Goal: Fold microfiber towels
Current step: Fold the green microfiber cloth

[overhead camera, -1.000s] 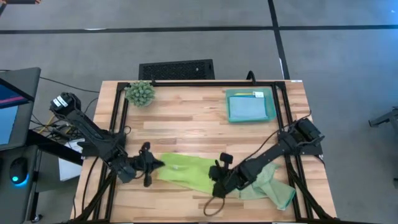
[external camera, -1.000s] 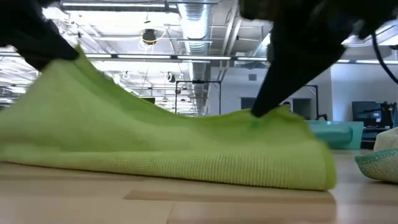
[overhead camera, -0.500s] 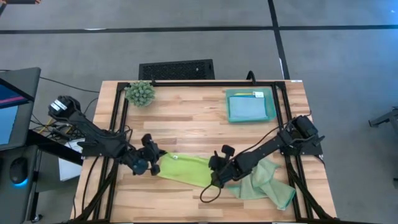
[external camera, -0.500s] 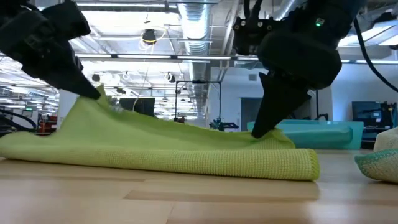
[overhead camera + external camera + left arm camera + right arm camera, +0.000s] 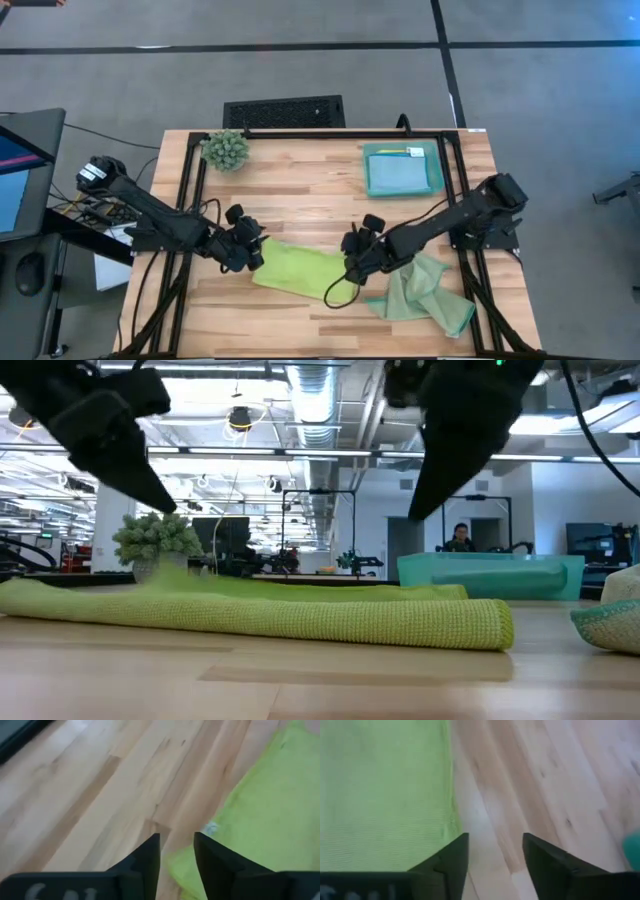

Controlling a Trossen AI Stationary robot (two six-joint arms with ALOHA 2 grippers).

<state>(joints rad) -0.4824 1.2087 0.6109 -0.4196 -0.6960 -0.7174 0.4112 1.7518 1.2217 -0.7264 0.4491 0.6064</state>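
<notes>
The lime green towel [image 5: 297,270] lies folded flat on the table near the front middle. It also shows in the low view [image 5: 300,615], the left wrist view [image 5: 265,810] and the right wrist view [image 5: 385,795]. My left gripper [image 5: 252,252] is open just above the towel's left end [image 5: 165,508] and touches nothing. My right gripper [image 5: 352,262] is open above the towel's right end [image 5: 412,515], also clear of the cloth. The pale sage towel [image 5: 422,295] lies crumpled at the front right. A light blue towel [image 5: 400,175] lies in the teal tray.
The teal tray [image 5: 437,170] stands at the back right, with a yellow strip at its far inner edge. The spiky green plant [image 5: 225,150] stands at the back left. A black cable loop [image 5: 338,295] from the right arm hangs over the lime towel's near right corner.
Both grippers have carried the raised edge of the lime towel toward the table's far edge and down. They have laid it over the rest of the cloth, let go and risen. The towel now lies flat, folded and narrower.
</notes>
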